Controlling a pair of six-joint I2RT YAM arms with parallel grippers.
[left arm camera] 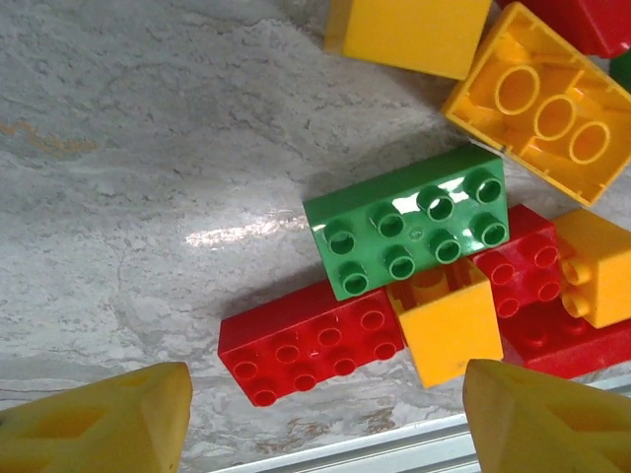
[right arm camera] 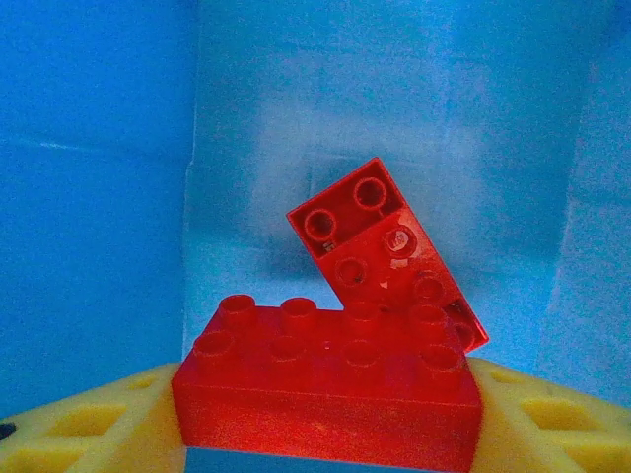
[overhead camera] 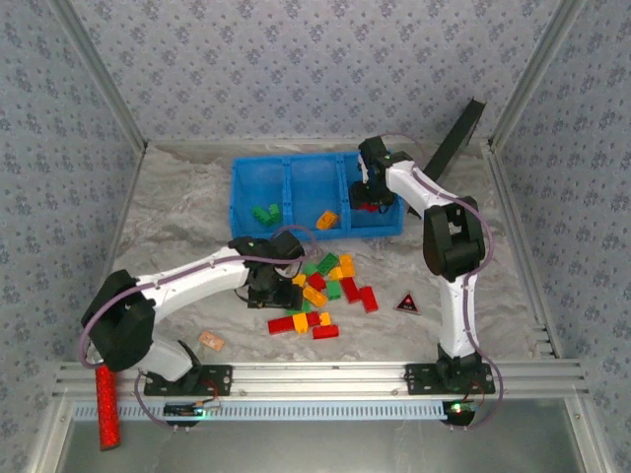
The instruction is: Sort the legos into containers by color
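Note:
The legos lie in a loose pile (overhead camera: 325, 286) of red, green and orange bricks at mid table. My left gripper (overhead camera: 271, 286) hovers open at the pile's left edge. Between and beyond its yellow fingertips lie a red brick (left arm camera: 311, 340), a green brick (left arm camera: 414, 232) and an orange brick (left arm camera: 449, 320); none is gripped. The containers are one blue bin (overhead camera: 237, 197): green bricks (overhead camera: 264, 213) in the left compartment, an orange brick (overhead camera: 326, 219) in the middle. My right gripper (overhead camera: 370, 202) is down in the right compartment, opening around a red brick (right arm camera: 330, 379) above another red brick (right arm camera: 389, 251).
A black triangle with a red mark (overhead camera: 406, 304) lies right of the pile. A small orange piece (overhead camera: 211, 341) sits at the front left, a red glittery cylinder (overhead camera: 106, 404) beyond the rail (overhead camera: 325, 374). A black panel (overhead camera: 455, 136) leans at the back right.

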